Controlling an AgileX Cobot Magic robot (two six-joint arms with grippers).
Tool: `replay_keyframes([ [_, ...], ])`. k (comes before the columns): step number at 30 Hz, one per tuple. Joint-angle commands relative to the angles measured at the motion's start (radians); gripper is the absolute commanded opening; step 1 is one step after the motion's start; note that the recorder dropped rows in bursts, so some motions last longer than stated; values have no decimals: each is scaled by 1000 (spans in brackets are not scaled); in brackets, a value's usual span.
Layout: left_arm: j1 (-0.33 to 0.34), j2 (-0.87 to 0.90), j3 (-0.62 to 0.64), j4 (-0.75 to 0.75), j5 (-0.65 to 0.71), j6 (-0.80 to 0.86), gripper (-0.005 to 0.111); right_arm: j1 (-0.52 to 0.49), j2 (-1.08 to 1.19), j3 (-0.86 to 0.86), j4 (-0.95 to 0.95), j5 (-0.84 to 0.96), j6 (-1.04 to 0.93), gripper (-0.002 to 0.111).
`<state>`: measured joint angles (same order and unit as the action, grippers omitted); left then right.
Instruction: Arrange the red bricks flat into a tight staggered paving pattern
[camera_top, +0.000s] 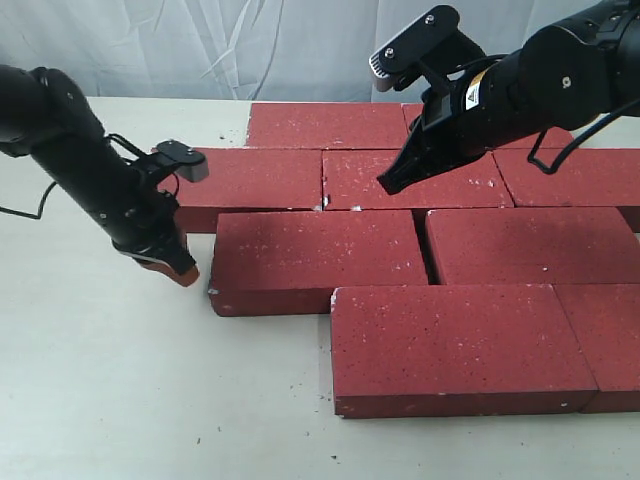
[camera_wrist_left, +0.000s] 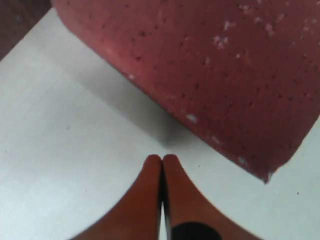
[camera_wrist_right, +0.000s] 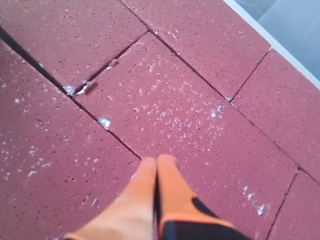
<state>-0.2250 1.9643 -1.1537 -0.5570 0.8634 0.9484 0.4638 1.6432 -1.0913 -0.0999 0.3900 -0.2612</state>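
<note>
Low on the left of the scene, the left gripper (camera_top: 180, 270) (camera_wrist_left: 161, 161) has its jaws pinched together, orange tips meeting, nothing between them. It points down at the bare pale surface (camera_top: 100, 380), just left of the left brick in the third row (camera_top: 315, 260). It's near that brick's left end but clear of it. Whether the tips actually meet the surface, I can't tell.

Over to the right, the right gripper (camera_top: 390, 182) (camera_wrist_right: 156, 162) has its jaws pressed tight as well, and they're empty. It slants down over the middle brick of the second row (camera_top: 440, 185), toward that brick's left half. It's well above the brick, not touching it.

Now the red bricks (camera_top: 455, 345) themselves: all lying flat, filling the surface from left of the centre out to the right edge in four staggered rows. The far row has two, the right one mostly hidden behind the arm. The second row has three, set close, with pale chips (camera_top: 325, 205) at the joint left of the middle brick. The third row has two, and there's a dark gap (camera_top: 428, 255) between them. The near row has two butted together, shifted right, the right one cut by the frame. Behind it all hangs a white curtain (camera_top: 150, 50).
</note>
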Motion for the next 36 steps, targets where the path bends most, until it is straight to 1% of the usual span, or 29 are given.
replay_keyframes([
  [1,-43,30,-32,3,-35,6,0,-5,-10,1,4,-11,-4,-1],
  [13,-76,39,-52,-26,-73,6,0,-5,-10,1,5,-21,-4,-1],
  [26,-77,39,-52,-56,-79,6,0,-5,-10,1,5,-21,-4,-1],
  [30,-77,39,-52,-16,-77,6,0,-5,-10,1,5,-21,-4,-1],
  [34,-75,39,-52,73,-81,-41,0,-5,-10,1,5,-21,-4,-1],
  [36,-75,39,-52,78,-106,-41,0,-5,-10,1,5,-21,-4,-1],
])
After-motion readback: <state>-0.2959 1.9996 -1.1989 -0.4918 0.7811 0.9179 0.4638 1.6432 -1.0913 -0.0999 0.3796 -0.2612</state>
